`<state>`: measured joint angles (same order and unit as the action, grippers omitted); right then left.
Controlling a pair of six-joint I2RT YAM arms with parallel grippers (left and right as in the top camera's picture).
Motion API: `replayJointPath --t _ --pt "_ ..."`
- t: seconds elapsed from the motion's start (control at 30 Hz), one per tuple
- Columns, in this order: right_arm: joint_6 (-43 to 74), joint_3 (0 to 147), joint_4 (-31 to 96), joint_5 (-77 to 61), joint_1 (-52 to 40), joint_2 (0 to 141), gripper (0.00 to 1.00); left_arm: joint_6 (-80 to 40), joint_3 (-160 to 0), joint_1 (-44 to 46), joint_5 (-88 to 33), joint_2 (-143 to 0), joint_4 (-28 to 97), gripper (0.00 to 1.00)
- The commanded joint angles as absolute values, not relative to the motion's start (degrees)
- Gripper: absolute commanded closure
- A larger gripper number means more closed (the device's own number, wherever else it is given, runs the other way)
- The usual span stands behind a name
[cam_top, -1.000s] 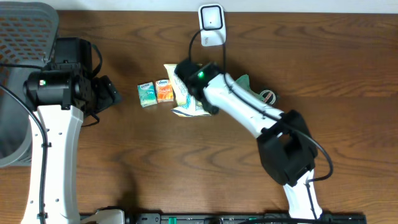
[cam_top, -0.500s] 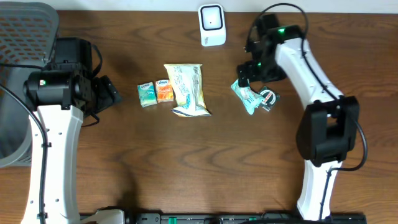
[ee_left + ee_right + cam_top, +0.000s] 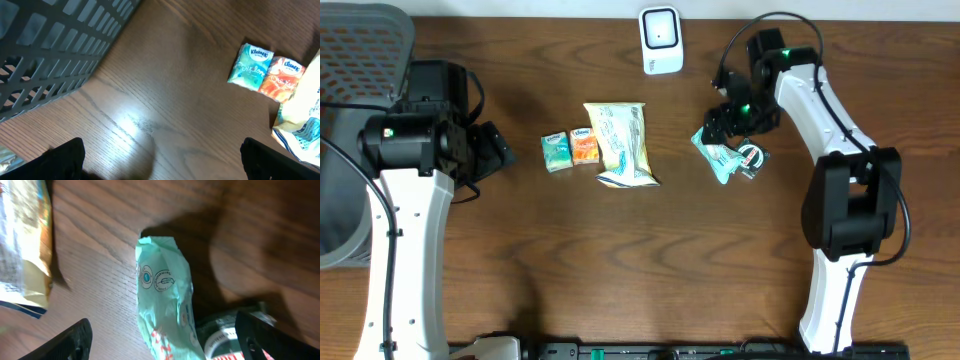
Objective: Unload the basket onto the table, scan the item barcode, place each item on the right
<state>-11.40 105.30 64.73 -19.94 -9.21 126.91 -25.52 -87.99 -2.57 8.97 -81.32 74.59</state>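
The white barcode scanner (image 3: 660, 40) stands at the table's far edge. A mint-green packet (image 3: 719, 157) (image 3: 165, 290) lies flat on the wood to the scanner's right. My right gripper (image 3: 733, 120) (image 3: 165, 347) hovers just above it, open, and the packet shows between the fingers (image 3: 67, 340) without being gripped. A yellow-and-white bag (image 3: 619, 143) (image 3: 22, 245) lies flat in the middle. My left gripper (image 3: 498, 150) (image 3: 170, 165) is open and empty at the left, above bare wood.
A teal tissue pack (image 3: 555, 151) (image 3: 251, 67) and an orange one (image 3: 584, 146) (image 3: 283, 78) lie left of the bag. A square black item (image 3: 751, 158) (image 3: 225, 340) touches the green packet. A grey mesh basket (image 3: 350, 120) (image 3: 50, 50) stands far left.
My right arm let go of the yellow-and-white bag, swung right away from it and now hangs over the green packet. The left arm has not moved.
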Motion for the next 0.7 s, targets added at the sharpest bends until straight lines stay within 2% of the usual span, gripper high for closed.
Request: replayJointPath --t 0.0,0.17,0.3,0.43,0.5,0.6,0.63,0.67 --pt "-13.17 103.7 64.45 -22.24 -9.63 127.55 0.17 -26.04 -87.99 -2.83 9.52 -81.58 74.76 0.02" --pt "-14.02 102.41 63.37 -22.22 -9.82 127.55 0.21 -26.04 -87.99 -2.83 9.52 -81.58 74.76 0.02" --pt "-13.98 101.32 62.89 -22.28 -9.98 127.61 0.36 -26.04 -87.99 -2.83 9.52 -81.58 74.76 0.02" --pt "-13.98 99.77 62.06 -22.24 -10.17 127.61 0.41 -26.02 -87.99 -2.83 9.52 -81.58 74.76 0.02" --pt "-13.96 99.22 61.91 -22.22 -10.17 127.61 0.52 -26.04 -87.99 -2.83 9.52 -81.58 74.76 0.02" --pt "-13.04 99.29 61.89 -21.69 -10.17 127.61 0.83 -26.04 -87.99 -2.83 9.52 -81.58 74.76 0.02" --pt "-10.83 99.74 61.95 -19.88 -10.17 127.61 0.99 -26.04 -87.99 -2.83 9.52 -81.58 74.76 0.02" --pt "-8.75 100.2 62.19 -18.28 -10.17 127.61 0.99 -26.02 -87.99 -2.83 9.52 -81.58 74.76 0.02"
